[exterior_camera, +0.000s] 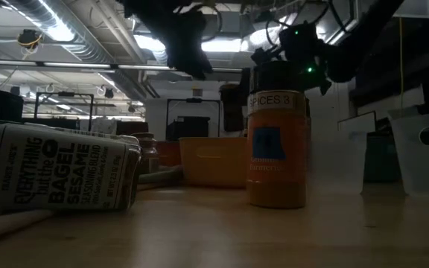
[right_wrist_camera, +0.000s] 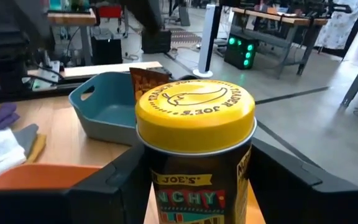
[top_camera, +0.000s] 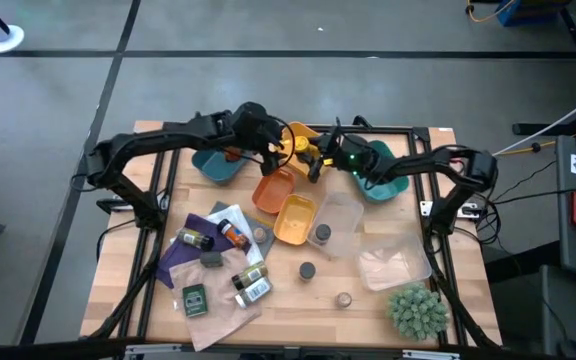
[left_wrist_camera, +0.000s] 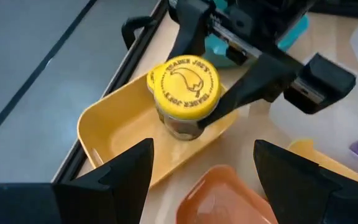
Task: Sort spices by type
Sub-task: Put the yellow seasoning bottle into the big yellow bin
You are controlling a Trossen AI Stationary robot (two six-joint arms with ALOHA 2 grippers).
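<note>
Yellow-lidded jar (left_wrist_camera: 183,93), upright over yellow tray (left_wrist_camera: 114,134)
Clamped in right tool (left_wrist_camera: 213,115); left tool (left_wrist_camera: 201,171), spread wide (empty), is stationed just beside.

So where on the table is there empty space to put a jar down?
Bare wood shows along the near edge, between the green packet and the spiky plant, around two small jars. The left side with the purple cloth is crowded, but the far trays are mostly empty.
</note>
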